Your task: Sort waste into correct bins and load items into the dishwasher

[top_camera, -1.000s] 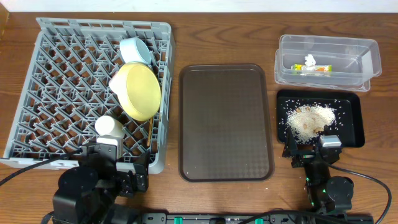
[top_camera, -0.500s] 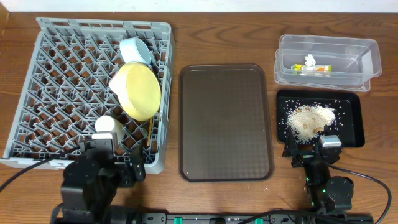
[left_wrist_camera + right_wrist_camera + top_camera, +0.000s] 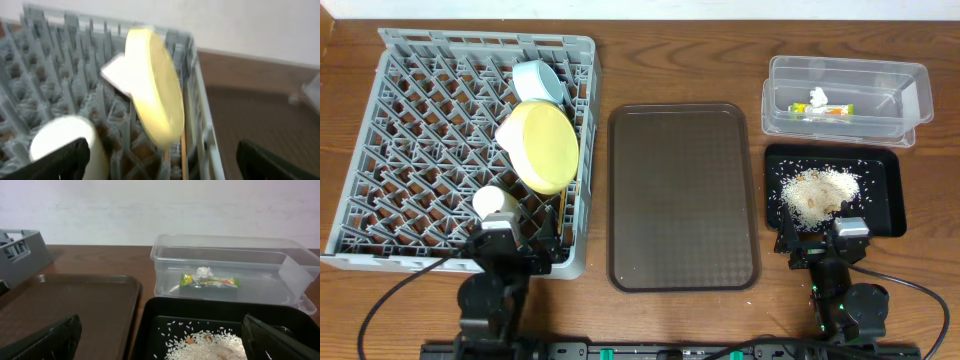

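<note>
Grey rack [image 3: 410, 120] holds the plate [image 3: 545, 148] on edge, the blue bowl [image 3: 540, 80] behind it and the cup [image 3: 495, 203] near the front wall. A thin wooden stick by the plate is probably the chopsticks [image 3: 183, 150]. Wrapper [image 3: 832, 110] and tissue [image 3: 817, 97] lie in the tub [image 3: 910, 95]; rice [image 3: 818, 192] is in the black tray [image 3: 887, 205].

Judgement: loading looks done, so the step is parking the left arm. Lower it to its parked pose, keeping the fingers off the rack wall and cup.

Left gripper [image 3: 165, 166]: spread wide, holding nothing. Right gripper [image 3: 162, 342]: spread wide, holding nothing, at the black tray's near edge.
</note>
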You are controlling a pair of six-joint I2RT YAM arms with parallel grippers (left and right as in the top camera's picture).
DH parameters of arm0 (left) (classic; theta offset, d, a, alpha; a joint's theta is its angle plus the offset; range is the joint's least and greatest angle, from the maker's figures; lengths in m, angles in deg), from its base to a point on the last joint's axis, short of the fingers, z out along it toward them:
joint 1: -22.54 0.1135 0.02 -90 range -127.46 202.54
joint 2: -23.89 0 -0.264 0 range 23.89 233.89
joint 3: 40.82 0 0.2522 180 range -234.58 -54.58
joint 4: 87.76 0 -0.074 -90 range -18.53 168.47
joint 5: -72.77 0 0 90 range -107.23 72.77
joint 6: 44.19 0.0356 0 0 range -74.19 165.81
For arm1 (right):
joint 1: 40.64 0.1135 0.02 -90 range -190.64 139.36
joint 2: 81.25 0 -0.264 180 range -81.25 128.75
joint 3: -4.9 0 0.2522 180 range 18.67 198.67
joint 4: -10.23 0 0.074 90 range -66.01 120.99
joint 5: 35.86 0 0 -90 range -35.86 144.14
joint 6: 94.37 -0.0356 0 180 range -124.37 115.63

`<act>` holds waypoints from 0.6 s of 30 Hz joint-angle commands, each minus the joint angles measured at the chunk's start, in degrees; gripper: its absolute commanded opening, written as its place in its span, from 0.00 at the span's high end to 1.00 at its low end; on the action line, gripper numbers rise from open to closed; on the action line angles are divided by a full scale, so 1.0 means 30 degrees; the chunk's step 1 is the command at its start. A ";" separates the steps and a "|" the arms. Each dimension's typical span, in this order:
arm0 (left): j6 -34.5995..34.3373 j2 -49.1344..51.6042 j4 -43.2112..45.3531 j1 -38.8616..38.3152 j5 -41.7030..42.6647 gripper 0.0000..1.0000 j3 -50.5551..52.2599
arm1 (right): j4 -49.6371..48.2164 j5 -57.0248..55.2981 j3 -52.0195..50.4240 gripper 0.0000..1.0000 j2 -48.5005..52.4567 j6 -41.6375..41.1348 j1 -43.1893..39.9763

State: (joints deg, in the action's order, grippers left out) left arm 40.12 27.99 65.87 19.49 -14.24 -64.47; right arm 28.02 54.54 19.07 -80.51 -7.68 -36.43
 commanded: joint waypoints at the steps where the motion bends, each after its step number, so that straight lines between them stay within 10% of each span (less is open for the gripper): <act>1: 0.0255 -0.0969 0.2681 0.0299 -0.0168 0.05 0.1807 | 0.0087 0.0022 -0.0029 0.01 -0.0007 0.0270 0.0233; 18: 0.2244 -0.1333 0.2922 0.0546 -0.0284 0.05 0.3220 | 0.0087 0.0022 -0.0029 0.01 -0.0007 0.0270 0.0233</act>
State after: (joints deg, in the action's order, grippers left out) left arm 45.73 24.47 77.37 20.89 -14.24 -55.29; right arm 28.02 54.54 19.07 -80.51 -7.55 -36.43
